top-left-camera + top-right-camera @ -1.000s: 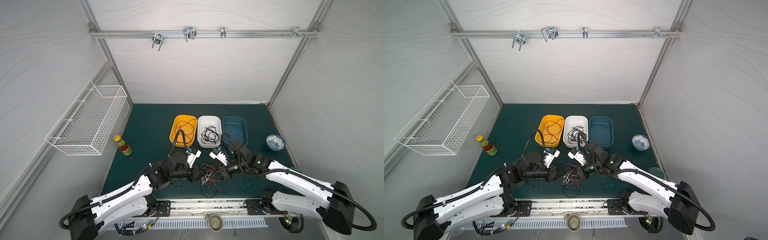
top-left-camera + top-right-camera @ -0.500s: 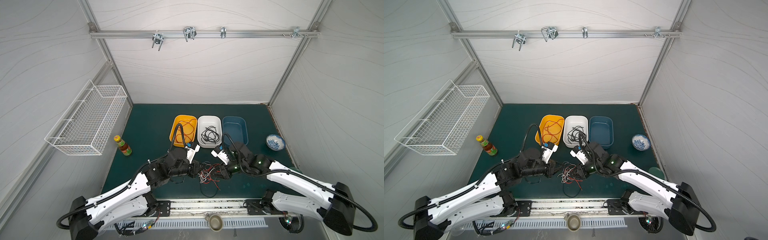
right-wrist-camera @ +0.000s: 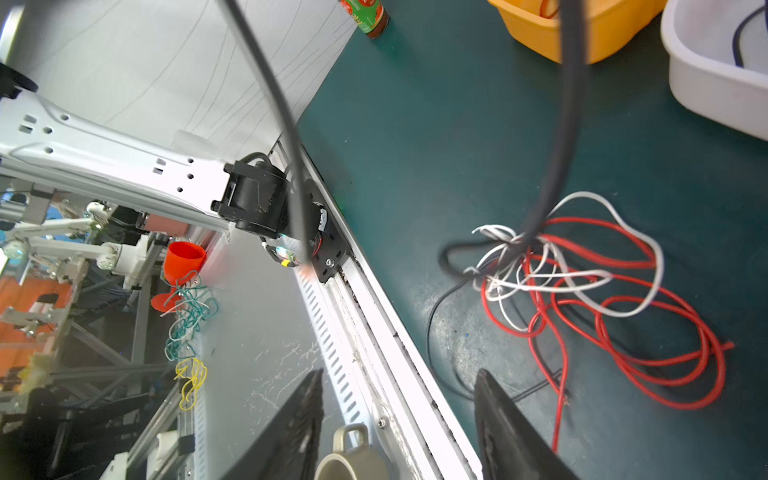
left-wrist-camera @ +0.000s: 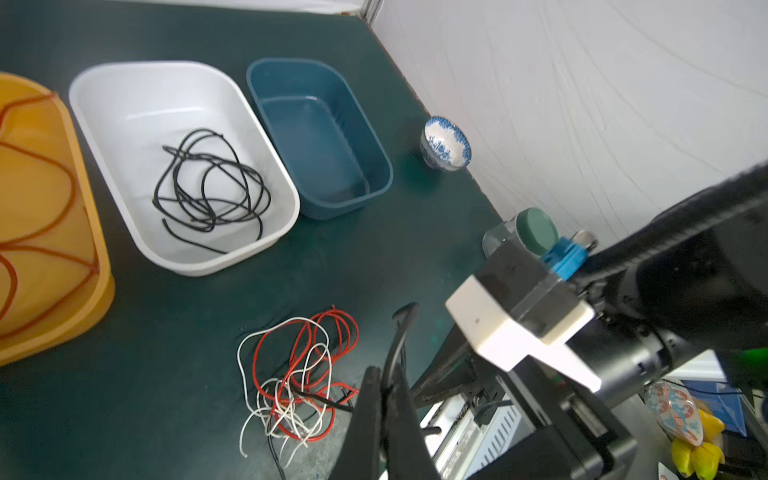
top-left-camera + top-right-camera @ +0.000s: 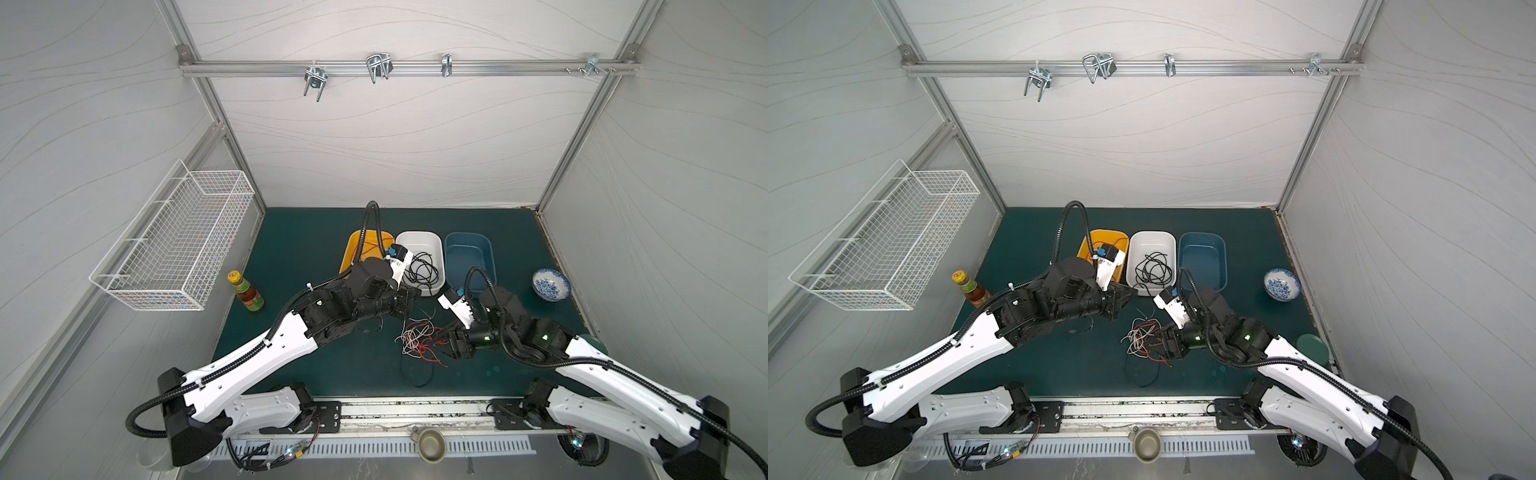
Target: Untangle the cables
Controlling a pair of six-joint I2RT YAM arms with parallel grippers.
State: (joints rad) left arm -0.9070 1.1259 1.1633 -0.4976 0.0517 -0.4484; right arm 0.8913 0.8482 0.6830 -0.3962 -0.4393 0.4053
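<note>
Several tangled cables (image 5: 415, 340) on table (image 5: 299, 257)

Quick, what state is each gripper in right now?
Left gripper: closed, pinching the black cable.
Right gripper: open, holding nothing.

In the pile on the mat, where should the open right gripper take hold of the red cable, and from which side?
Grip the red cable on its wide outer loop, which lies flat and alone on the mat, clear of the knot where the white cable crosses it. Probably best from above, on the right gripper's side, jaws straddling that single strand.
</note>
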